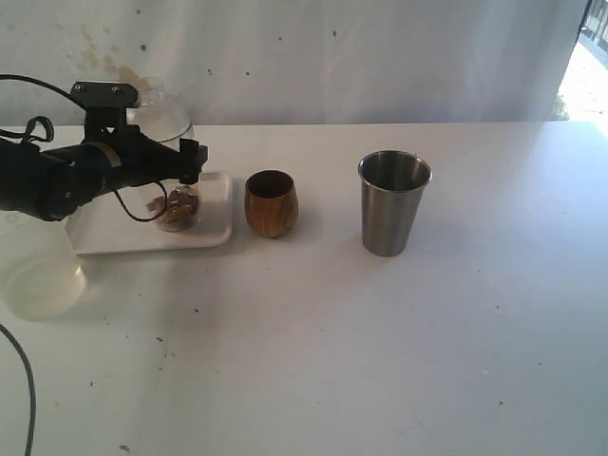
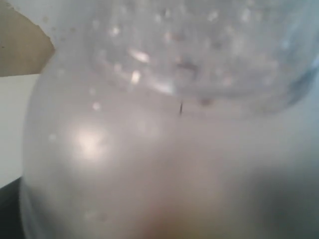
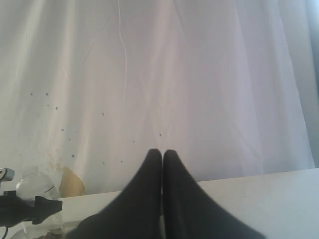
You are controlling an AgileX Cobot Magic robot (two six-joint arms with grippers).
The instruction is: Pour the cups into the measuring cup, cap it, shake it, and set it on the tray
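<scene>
So the measuring cup (image 1: 176, 211) is standing on the tray (image 1: 214, 233), far left on the counter (image 1: 380, 342). There's some brown stuff in the bottom, and the cap (image 1: 160, 106) is sitting on top. The left gripper (image 1: 176, 161) is right at the cup, about halfway up, with one finger showing on the cup's right side. I honestly can't tell if it's squeezing or let go, because the left wrist view is just blurry clear plastic filling the frame.

The wooden cup (image 1: 271, 202) is upright just right of the tray, and the steel cup (image 1: 393, 202) is upright further right, well apart from it. A frosted container (image 1: 38, 277) sits near-left of the tray.

The right gripper (image 3: 162, 155) is clenched, fingers pressed together with nothing between them, and up off the counter facing the white backdrop.
</scene>
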